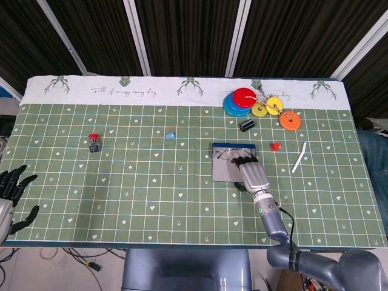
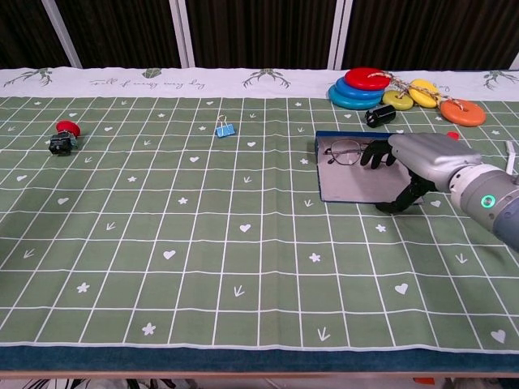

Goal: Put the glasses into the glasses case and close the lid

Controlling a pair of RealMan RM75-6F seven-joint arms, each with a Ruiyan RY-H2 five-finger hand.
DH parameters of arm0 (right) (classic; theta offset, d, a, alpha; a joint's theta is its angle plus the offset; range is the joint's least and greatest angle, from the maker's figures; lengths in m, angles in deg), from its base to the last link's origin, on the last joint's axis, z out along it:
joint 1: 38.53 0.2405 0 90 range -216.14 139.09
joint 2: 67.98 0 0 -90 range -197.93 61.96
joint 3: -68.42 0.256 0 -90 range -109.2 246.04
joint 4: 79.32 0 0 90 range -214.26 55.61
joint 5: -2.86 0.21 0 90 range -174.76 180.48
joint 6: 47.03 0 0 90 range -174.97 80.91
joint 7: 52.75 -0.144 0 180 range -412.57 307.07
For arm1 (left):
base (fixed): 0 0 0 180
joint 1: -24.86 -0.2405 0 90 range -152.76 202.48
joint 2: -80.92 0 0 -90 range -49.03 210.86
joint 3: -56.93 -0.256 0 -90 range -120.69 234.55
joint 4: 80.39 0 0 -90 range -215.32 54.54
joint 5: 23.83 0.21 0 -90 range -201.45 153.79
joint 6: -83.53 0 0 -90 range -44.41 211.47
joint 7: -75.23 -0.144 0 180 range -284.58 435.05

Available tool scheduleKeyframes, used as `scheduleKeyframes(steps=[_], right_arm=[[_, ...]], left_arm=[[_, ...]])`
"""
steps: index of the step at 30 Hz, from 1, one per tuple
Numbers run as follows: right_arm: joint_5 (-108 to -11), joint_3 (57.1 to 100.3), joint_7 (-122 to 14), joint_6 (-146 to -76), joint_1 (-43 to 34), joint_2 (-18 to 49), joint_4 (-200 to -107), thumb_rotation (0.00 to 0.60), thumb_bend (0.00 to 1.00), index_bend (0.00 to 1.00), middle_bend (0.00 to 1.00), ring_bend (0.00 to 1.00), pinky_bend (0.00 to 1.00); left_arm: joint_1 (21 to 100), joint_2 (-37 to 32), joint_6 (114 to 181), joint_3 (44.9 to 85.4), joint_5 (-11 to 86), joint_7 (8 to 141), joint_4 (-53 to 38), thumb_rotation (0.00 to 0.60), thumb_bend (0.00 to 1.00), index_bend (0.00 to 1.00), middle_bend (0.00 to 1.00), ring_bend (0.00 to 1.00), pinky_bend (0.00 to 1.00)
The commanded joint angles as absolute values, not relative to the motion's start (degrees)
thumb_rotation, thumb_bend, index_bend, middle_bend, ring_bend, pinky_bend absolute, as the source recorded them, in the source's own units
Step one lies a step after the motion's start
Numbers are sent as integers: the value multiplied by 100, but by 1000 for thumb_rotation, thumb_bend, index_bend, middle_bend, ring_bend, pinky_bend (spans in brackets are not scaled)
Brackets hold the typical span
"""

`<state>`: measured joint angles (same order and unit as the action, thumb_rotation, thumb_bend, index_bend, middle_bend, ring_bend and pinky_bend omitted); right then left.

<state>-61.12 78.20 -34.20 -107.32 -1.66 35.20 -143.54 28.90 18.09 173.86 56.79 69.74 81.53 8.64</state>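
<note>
Glasses [image 2: 345, 151] lie in the open case [image 2: 349, 185] (far edge), right hand [image 2: 415, 160] fingers spread beside them.

left robot hand [image 1: 11, 185] cut by frame edge | glasses [image 2: 347, 151] right lens hidden behind right robot hand [image 2: 412, 159]

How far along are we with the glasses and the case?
Done: the glasses lie on the open glasses case. In hand: the right robot hand rests its fingertips at the glasses; whether it grips is unclear. Left: closing the lid. The left robot hand waits, open, at the table edge.
</note>
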Motion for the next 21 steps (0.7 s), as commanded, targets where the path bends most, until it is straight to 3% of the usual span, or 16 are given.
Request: scheduleKeyframes(steps=[1,8,21], right_arm=[[-6131,7824,-3413,-10734,-177,3529,-14337,600,289,299,296,278,242],[-6175,7875,-3436,-10718,-184,3530,-14337,600,397,322,308,278,242],[-6220,7984,-3391,-10740,-185,3516,-14379,600,477,354,322,284,242]], left_arm=[[2891,1807,17382,5678,6972,8149,863,600,340,158,0,0,0],[2890,1807,17383,5676,6973,8145,866,600,340,158,0,0,0],[2890,1810,17382,5677,6971,8140,868,600,340,158,0,0,0]])
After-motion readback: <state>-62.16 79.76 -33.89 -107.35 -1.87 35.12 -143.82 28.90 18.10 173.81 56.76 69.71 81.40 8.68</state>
